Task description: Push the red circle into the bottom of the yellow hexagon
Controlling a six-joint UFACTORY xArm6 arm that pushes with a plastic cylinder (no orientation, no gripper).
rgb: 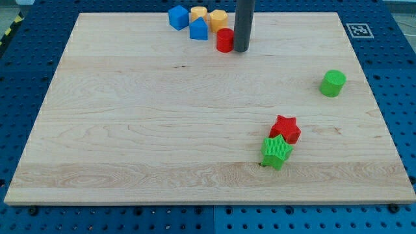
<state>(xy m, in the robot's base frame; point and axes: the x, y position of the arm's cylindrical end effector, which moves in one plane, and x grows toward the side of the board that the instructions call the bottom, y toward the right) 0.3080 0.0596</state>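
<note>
The red circle [225, 40] sits at the upper middle of the bench [130, 130], touching the lower edge of the yellow hexagon [218, 19]. The tip [241, 50] rests just right of the circle. There is no claw here, only a rod. The push looks essentially done; perhaps a small nudge remains.

Red circle [225, 40]: small, squat red cylinder standing flat on the wooden board, near the view's top edge, a little right of the board's middle line. Round top face shows; sides smooth.

Yellow hexagon [218, 19]: low yellow-orange block, flat on the board, just above the red circle toward the view's top and slightly to its left. The two look touching or nearly so; the gap cannot be told. Hexagon's lower edge faces the circle.
</note>
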